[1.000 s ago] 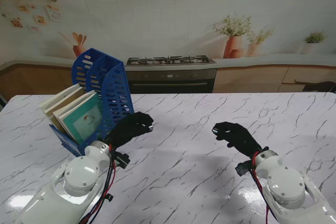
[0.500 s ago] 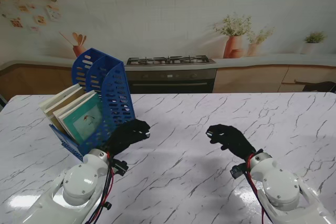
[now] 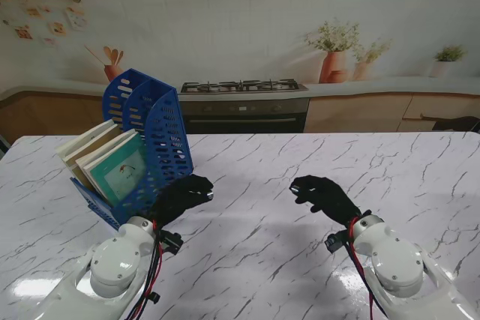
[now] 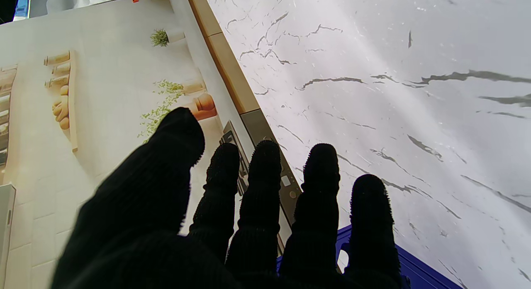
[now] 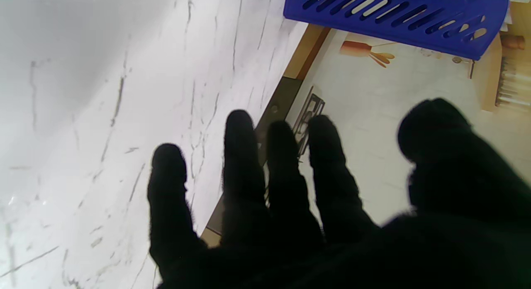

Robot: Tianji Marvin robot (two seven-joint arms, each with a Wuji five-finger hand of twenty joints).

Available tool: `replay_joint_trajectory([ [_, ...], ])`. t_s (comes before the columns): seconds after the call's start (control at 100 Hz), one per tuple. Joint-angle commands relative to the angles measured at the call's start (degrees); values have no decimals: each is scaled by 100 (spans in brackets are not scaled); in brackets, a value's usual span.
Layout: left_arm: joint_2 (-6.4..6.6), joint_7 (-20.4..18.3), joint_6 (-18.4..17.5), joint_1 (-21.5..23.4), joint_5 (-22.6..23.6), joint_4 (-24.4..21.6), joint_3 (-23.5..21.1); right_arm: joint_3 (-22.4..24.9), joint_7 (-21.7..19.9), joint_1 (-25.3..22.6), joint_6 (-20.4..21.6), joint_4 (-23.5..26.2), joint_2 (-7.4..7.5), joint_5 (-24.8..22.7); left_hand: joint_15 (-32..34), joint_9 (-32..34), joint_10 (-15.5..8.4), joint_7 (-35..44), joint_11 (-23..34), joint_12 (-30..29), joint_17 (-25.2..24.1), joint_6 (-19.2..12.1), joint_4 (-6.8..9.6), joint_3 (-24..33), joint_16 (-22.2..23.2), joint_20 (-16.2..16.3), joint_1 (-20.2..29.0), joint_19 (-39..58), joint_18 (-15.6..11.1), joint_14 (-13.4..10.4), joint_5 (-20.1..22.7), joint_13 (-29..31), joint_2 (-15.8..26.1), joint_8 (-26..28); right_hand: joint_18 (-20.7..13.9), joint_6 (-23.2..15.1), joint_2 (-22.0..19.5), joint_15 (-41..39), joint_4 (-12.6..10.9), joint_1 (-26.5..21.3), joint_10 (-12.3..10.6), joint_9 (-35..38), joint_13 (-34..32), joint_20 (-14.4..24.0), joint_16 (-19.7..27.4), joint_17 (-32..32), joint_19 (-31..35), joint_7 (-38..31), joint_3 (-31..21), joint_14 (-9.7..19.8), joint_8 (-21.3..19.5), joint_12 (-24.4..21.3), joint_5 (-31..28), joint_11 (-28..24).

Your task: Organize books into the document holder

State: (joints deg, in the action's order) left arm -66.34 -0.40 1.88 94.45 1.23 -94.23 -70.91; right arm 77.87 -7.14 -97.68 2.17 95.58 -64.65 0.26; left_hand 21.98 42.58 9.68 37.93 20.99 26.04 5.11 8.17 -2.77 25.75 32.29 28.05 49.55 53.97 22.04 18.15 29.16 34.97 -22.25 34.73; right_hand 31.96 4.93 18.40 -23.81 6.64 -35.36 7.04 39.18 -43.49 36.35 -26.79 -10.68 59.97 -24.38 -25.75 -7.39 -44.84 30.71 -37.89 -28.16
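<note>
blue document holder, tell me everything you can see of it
The blue document holder looks like perforated plastic with slotted walls and tall rounded tops forming two compartments. It stands on the marble table at my left, leaning back. Books sit in it, covers angled up. The left hand is beside it; contact is unclear.

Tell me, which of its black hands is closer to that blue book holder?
Left. The left hand sits right beside the blue holder, by its near corner; the right hand hovers well off to the right over bare marble.
</note>
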Motion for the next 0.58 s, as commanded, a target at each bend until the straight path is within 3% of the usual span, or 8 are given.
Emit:
replay_joint_trajectory([
  [0.0,-33,-61,-84,45,-25,1,16,-32,-5,-20,-18,30,-48,35,8,-69,-139,-31,-18,41,-72,-287,44,-8,54,0,9,6,-162,-52,-41,-141,-61,-25,-563,-188,-73,-75,-197,45,-60,72,-90,26,-46,10,87,49,66,120,63,22,-49,-74],
  [0.57,3,-173,-88,115,13,-70,-32,-39,-55,3,-14,20,-40,68,-39,-163,-54,-63,-88,14,-161,-338,56,-151,42,-63,21,-109,-202,-64,-54,-214,3,-23,-510,-232,-85,-91,-216,48,-75,161,-146,30,-23,-15,125,24,160,84,51,6,-131,-89],
])
